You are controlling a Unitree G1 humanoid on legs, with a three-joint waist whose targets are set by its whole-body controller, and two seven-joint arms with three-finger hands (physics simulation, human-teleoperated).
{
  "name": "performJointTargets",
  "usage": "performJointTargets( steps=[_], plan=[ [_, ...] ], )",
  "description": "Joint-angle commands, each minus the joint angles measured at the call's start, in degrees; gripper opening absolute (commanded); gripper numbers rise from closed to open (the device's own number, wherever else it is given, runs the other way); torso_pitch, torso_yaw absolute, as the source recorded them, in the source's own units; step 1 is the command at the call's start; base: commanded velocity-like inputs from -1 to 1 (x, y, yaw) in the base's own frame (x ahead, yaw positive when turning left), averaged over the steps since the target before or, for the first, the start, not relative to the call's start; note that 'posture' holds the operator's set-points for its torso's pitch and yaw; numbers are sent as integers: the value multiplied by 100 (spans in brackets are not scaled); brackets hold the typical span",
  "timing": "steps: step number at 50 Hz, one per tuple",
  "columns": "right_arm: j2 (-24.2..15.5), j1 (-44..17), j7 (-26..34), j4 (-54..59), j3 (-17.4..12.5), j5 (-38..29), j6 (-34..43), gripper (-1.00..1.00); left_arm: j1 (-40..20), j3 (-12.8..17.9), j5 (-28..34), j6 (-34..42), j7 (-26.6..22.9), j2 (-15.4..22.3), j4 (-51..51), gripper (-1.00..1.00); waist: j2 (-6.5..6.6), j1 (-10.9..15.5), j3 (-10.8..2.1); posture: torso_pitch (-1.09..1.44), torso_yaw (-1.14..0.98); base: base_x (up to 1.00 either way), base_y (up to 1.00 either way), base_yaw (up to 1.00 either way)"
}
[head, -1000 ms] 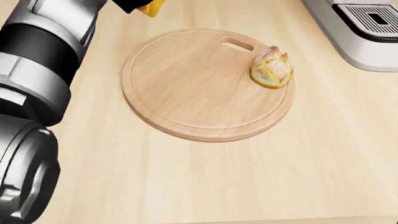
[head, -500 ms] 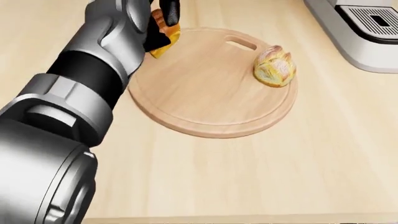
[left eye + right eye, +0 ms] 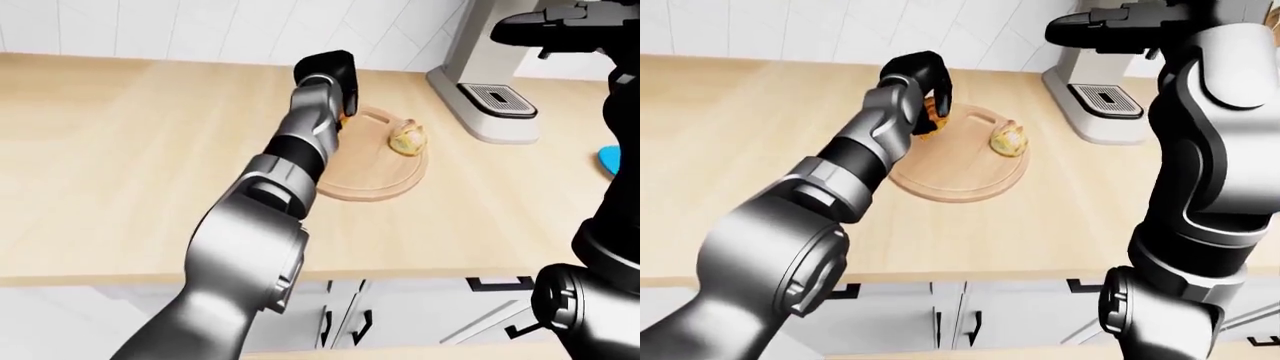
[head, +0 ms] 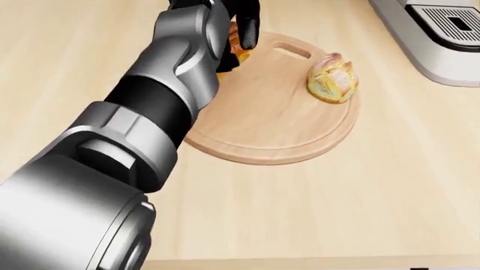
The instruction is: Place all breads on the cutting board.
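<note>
A round wooden cutting board (image 4: 270, 118) lies on the wooden counter. A pale crusty bread roll (image 4: 332, 79) sits on the board's right side. My left hand (image 4: 241, 34) is shut on an orange-brown bread (image 4: 240, 53) and holds it over the board's upper left edge; my arm and black fingers hide most of that bread. It also shows in the right-eye view (image 3: 932, 114). My right hand (image 3: 1100, 21) is raised high at the right, near the coffee machine, open and empty.
A white coffee machine (image 4: 431, 34) stands at the right of the board. A blue thing (image 3: 610, 159) shows at the right edge of the left-eye view. Cabinet doors (image 3: 970, 322) run below the counter's edge.
My left arm has swung right and carried the orange-brown bread from beyond the board's left rim to over its upper left edge. The roll has not moved.
</note>
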Motion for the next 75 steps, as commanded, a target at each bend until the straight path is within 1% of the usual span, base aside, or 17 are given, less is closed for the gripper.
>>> performJointTargets(
  steps=[1, 2, 11, 21, 23, 30, 35, 37, 38, 39, 42, 50, 54, 58, 60, 65, 75],
  plan=[
    [-78, -163, -38, -105, -32, -6, -158, 100, -284, -21, 95, -69, 255, 55, -341, 93, -30, 7, -204, 0, 0, 0, 0, 0],
    [-77, -168, -43, -106, -24, -1, -152, 100, -277, -20, 107, -62, 256, 46, -340, 100, -31, 6, -203, 0, 0, 0, 0, 0],
    [-73, -161, -49, -3, 20, -22, -241, 100, -476, 58, 105, -172, 493, 99, -352, 100, -31, -1, -211, 0, 0, 0, 0, 0],
    [-20, -188, -28, -16, 83, -91, -205, 100, -927, 111, 33, -226, 241, 359, -399, 100, -14, 2, -191, 0, 0, 0, 0, 0],
    [-5, -184, -17, -30, 84, -105, -197, 100, -1000, 243, -145, -269, 216, 369, -417, 100, -9, 3, -186, 0, 0, 0, 0, 0],
    [33, -162, 7, -37, 90, -158, -208, 100, -1077, 260, -361, -367, 220, 523, -449, 100, 3, 6, -175, 0, 0, 0, 0, 0],
    [44, -217, 27, -80, 90, -168, -138, 100, -1186, 386, -713, -438, 271, 591, -489, 100, 19, -1, -176, 0, 0, 0, 0, 0],
    [45, -214, 37, -33, 97, -189, -182, 100, -1227, 542, -1027, -454, 284, 563, -524, 100, 22, 0, -171, 0, 0, 0, 0, 0],
    [57, -209, 38, -5, 108, -202, -209, 100, -1213, 455, -1000, -489, 343, 601, -522, 100, 24, 0, -167, 0, 0, 0, 0, 0],
    [62, -216, 39, -22, 130, -216, -196, 100, -1218, 564, -1179, -487, 428, 622, -535, 100, 27, 1, -162, 0, 0, 0, 0, 0],
    [88, -229, 49, 13, 153, -256, -226, 100, -1190, 694, -1569, -603, 551, 710, -577, 100, 35, -4, -163, 0, 0, 0, 0, 0],
    [154, -192, 102, -49, 173, -339, -204, 100, -1226, 609, -2174, -789, 632, 921, -745, 100, 75, -10, -166, 0, 0, 0, 0, 0],
    [193, -187, 134, -31, 192, -371, -239, 100, -1192, 716, -2562, -785, 680, 1276, -807, 100, 101, -13, -158, 0, 0, 0, 0, 0],
    [230, -211, 155, -5, 190, -381, -245, 100, -1157, 687, -2781, -829, 680, 1607, -861, 100, 144, -32, -164, 0, 0, 0, 0, 0],
    [256, -211, 155, 72, 222, -413, -301, 100, -1155, 785, -2997, -892, 695, 1803, -942, 100, 164, -36, -164, 0, 0, 0, 0, 0],
    [299, -201, 181, 125, 251, -479, -355, 100, -1092, 653, -3129, -912, 602, 2096, -1144, 100, 197, -48, -164, 0, 0, 0, 0, 0],
    [316, -197, 239, 58, 240, -558, -301, 100, -773, 767, -3642, -647, 357, 2635, -2237, 100, 247, -56, -148, 0, 0, 0, 0, 0]
  ],
)
